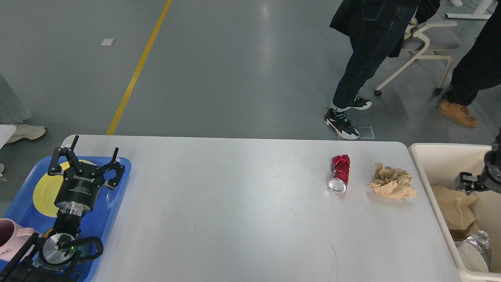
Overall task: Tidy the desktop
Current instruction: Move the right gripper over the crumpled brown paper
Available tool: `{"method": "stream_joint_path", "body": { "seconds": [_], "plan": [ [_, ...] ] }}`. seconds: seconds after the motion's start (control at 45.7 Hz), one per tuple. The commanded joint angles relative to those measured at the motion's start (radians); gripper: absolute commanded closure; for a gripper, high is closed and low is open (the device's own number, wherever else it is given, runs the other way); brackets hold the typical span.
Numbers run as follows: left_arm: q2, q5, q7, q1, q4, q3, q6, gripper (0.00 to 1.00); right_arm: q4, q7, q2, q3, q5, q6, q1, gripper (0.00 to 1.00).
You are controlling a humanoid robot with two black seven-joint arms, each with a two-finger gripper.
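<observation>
The white desktop (pixel 242 203) holds a crushed red can (pixel 339 173) lying on its side and, just to its right, a crumpled brown paper wad (pixel 392 181). My left gripper (pixel 94 150) is open and empty, hovering over the blue tray (pixel 117 196) at the desktop's left end. My right gripper (pixel 469 182) shows only as a small dark part at the right edge, over the cream-white bin (pixel 426 164); its fingers cannot be told apart. It is well to the right of the paper wad.
The blue tray carries a yellow plate (pixel 43 192) and a pink cup (pixel 11 235). The bin holds brown paper (pixel 454 209) and a foil piece (pixel 475 241). People's legs (pixel 352 90) and an office chair (pixel 422 43) stand beyond the far edge.
</observation>
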Motion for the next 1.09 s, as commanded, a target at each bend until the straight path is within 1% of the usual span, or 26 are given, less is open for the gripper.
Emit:
{"method": "stream_joint_path", "body": {
  "seconds": [0.0,0.088,0.109,0.197,0.241,0.285,0.328,0.35,0.372,0.394,0.438,0.46,0.679,0.897,0.941,0.985,1.073],
  "plan": [
    [0.0,0.001,0.0,0.0,0.0,0.0,0.0,0.04,0.145,-0.008,0.093,-0.079,0.005,0.209,0.263,0.0],
    [0.0,0.001,0.0,0.0,0.0,0.0,0.0,0.04,0.252,-0.003,0.137,-0.09,0.02,0.285,0.41,0.0],
    [0.0,0.001,0.0,0.0,0.0,0.0,0.0,0.04,0.324,-0.003,0.142,-0.094,0.033,0.286,0.485,0.0],
    [0.0,0.001,0.0,0.0,0.0,0.0,0.0,0.04,0.47,0.002,0.15,-0.111,0.063,0.291,0.634,0.0],
    [0.0,0.001,0.0,0.0,0.0,0.0,0.0,0.04,0.533,0.003,0.18,-0.123,0.086,0.295,0.701,0.0],
    [0.0,-0.001,0.0,0.002,0.0,0.0,0.0,0.04,0.585,0.015,0.212,-0.151,0.112,0.294,0.763,0.0],
    [0.0,0.001,0.0,0.0,0.0,0.0,0.0,0.04,0.645,0.07,0.234,-0.206,0.152,0.289,0.829,0.0],
    [0.001,0.001,0.0,0.0,0.0,0.0,0.001,0.04,0.665,0.113,0.242,-0.227,0.165,0.289,0.853,0.0],
    [0.001,-0.001,0.0,0.0,0.0,0.0,0.001,0.04,0.689,0.223,0.271,-0.273,0.169,0.292,0.893,0.0],
    [0.001,-0.001,0.0,0.0,0.0,0.0,0.001,0.04,0.696,0.282,0.288,-0.298,0.168,0.295,0.907,0.0],
    [0.001,-0.001,0.0,0.0,0.0,0.0,0.001,0.04,0.708,0.371,0.312,-0.339,0.168,0.297,0.927,0.0],
    [0.0,-0.001,0.0,0.0,0.0,0.0,0.0,0.04,0.714,0.394,0.32,-0.353,0.166,0.295,0.933,0.0],
    [0.001,0.001,0.0,0.0,0.0,0.0,0.001,0.04,0.739,0.387,0.326,-0.355,0.134,0.306,0.966,0.0],
    [0.001,0.001,0.0,0.0,0.0,-0.001,0.0,0.04,0.716,0.387,0.314,-0.337,0.134,0.272,0.956,0.0],
    [0.0,0.001,0.0,0.0,0.0,0.0,0.0,0.04,0.702,0.387,0.314,-0.33,0.134,0.242,0.94,0.0],
    [0.0,0.001,0.0,0.0,0.0,0.0,0.001,0.04,0.694,0.387,0.312,-0.327,0.134,0.19,0.906,0.0],
    [0.001,0.001,0.0,0.0,0.0,0.0,0.0,0.04,0.659,0.387,0.303,-0.326,0.146,0.05,0.82,0.0]
  ]
}}
